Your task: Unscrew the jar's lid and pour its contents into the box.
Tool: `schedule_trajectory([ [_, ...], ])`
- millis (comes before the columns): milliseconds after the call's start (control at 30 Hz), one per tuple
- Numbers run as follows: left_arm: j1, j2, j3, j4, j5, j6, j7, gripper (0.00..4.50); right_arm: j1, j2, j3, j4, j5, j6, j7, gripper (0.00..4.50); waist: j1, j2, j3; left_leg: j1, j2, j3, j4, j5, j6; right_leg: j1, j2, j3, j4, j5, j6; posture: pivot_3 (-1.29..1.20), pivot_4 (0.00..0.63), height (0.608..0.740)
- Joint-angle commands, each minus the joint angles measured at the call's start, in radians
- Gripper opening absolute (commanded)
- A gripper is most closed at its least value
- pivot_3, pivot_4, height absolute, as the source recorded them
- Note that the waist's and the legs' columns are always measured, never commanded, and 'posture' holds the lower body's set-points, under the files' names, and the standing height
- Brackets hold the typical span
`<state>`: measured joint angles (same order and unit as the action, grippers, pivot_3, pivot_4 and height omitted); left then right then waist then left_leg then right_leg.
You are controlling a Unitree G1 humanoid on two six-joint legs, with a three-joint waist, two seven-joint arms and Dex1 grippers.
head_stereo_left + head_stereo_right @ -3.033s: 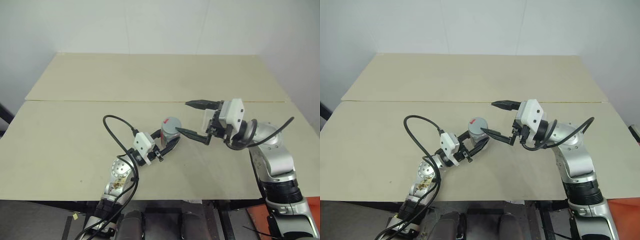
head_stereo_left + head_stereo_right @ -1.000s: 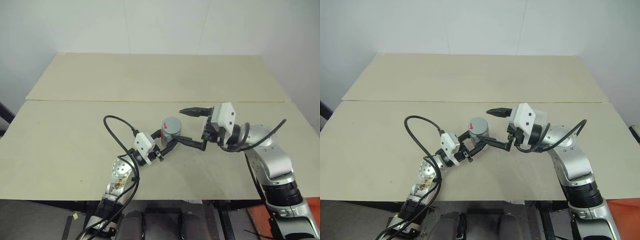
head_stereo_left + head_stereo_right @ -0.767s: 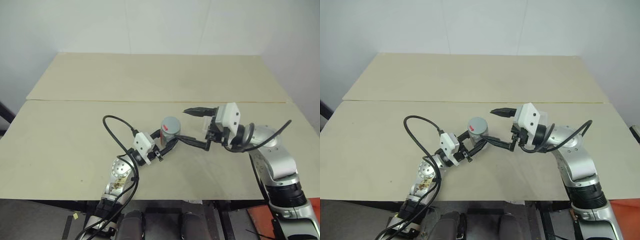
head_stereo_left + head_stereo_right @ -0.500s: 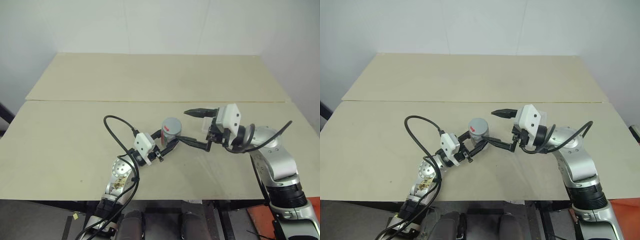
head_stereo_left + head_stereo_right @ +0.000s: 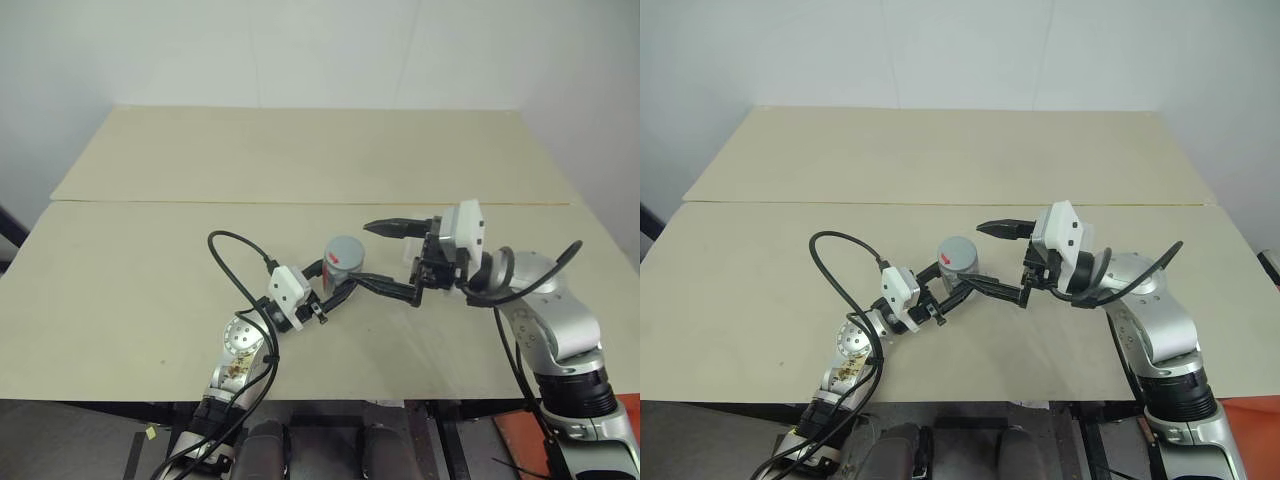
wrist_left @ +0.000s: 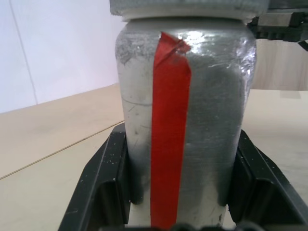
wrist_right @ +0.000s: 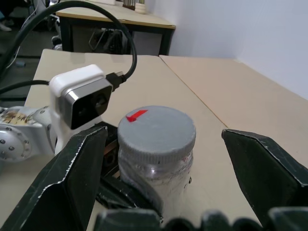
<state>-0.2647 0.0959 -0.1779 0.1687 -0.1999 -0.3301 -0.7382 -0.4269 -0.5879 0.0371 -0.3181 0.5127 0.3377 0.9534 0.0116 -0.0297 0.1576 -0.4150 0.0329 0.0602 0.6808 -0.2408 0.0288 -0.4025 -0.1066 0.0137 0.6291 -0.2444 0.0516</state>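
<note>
Gripping the jar [image 5: 343, 262] near the middle of the pale surface [image 5: 150, 260], the left hand [image 5: 335, 285] is closing its two black fingers [image 6: 103, 187] on opposite sides of the silvery-grey body — the jar is standing upright between them. A red strip [image 6: 169, 130] is running vertically down the side of the jar, and a short red mark [image 7: 137, 115] is showing on the flat top of the lid [image 7: 156, 131]. The lid is sitting on the jar's mouth, grey and ribbed at its edge.

Just to the right of the jar, the right hand [image 5: 383, 257] is pointing towards it with its fingers spread wide: one fingertip [image 5: 385, 228] is reaching behind the lid, the other [image 5: 375, 285] is lying in front, close to the left hand's fingers. In the right wrist view the two wide fingers [image 7: 72, 183] are flanking the lid on either side without touching it — a gap is visible on both sides.

A black cable [image 5: 235, 265] is looping from the left wrist camera [image 5: 288, 295] over the surface.
</note>
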Motion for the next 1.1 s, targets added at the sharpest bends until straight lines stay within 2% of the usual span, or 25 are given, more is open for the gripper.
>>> schedule_trajectory([
  [33,-0.011,-0.005,-0.005,-0.023,-0.010,-0.036,-0.005,2.11,-0.028,0.011,0.007,-0.025,0.011,0.009,0.000,4.44,0.000,0.000,0.000,0.000,0.000,0.000,0.000,0.000,0.000,0.000,0.000,0.000,0.000,0.000,0.000,0.00,0.150,0.740],
  [367,-0.008,-0.004,-0.010,-0.030,-0.004,-0.042,-0.002,2.11,-0.079,0.054,0.041,0.042,-0.007,0.005,0.024,4.44,-0.001,0.000,0.000,0.000,0.000,0.000,0.000,0.000,0.000,0.000,0.000,0.000,0.000,0.000,0.000,0.00,0.150,0.740],
  [767,-0.007,-0.008,-0.014,-0.026,-0.005,-0.048,0.002,2.11,-0.075,0.053,0.032,0.048,-0.002,0.008,0.044,4.44,-0.001,0.000,0.000,0.000,0.000,0.000,0.000,0.000,0.000,0.000,0.000,0.000,0.000,0.000,0.000,0.00,0.150,0.740],
  [867,-0.008,-0.008,-0.016,-0.025,-0.005,-0.048,0.001,2.11,-0.072,0.056,0.029,0.044,0.001,0.007,0.047,3.88,-0.001,0.000,0.000,0.000,0.000,0.000,0.000,0.000,0.000,0.000,0.000,0.000,0.000,0.000,0.000,0.00,0.150,0.740],
  [933,-0.008,-0.007,-0.017,-0.026,-0.008,-0.043,-0.003,2.11,-0.069,0.057,0.028,0.039,-0.008,0.000,0.041,3.26,-0.001,0.000,0.000,0.000,0.000,0.000,0.000,0.000,0.000,0.000,0.000,0.000,0.000,0.000,0.000,0.00,0.150,0.740],
  [1100,-0.010,-0.007,-0.018,-0.025,-0.007,-0.041,-0.001,2.11,-0.068,0.056,0.028,0.037,-0.010,-0.004,0.044,3.26,-0.001,0.000,0.000,0.000,0.000,0.000,0.000,0.000,0.000,0.000,0.000,0.000,0.000,0.000,0.000,0.00,0.150,0.740],
])
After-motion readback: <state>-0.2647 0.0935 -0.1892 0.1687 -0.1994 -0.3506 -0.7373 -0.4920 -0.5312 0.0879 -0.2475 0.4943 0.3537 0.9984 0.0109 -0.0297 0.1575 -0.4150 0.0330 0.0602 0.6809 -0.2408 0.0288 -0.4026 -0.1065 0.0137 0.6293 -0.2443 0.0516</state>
